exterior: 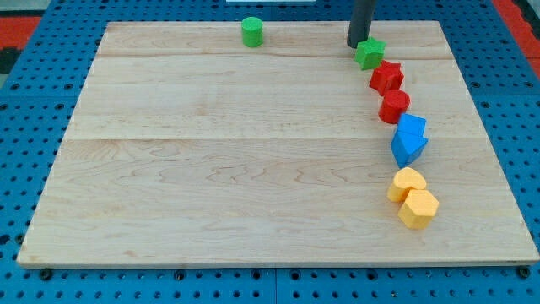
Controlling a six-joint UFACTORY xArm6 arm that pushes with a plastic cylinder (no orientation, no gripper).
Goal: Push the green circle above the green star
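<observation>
Single camera view. Wooden tabletop sits on a blue perforated base.

Pincer: none visible on this arm, so no wide, narrow or holding state can be reported; only the dark rod shows, entering from the view's top.

My tip rests on the board near the view's top right, just beside the green star, on that block's upper-left side. Contact or a small gap: cannot tell.

Green circle stands near the top edge, left of centre-top, well apart from the green star and from my tip, to their left.

Other blocks form a curved line running down the right side from the green star:
- red star, touching or nearly touching the green star
- red circle, just below it
- two blue blocks, pressed together; exact shapes unclear
- yellow heart
- yellow hexagon, touching the heart
</observation>
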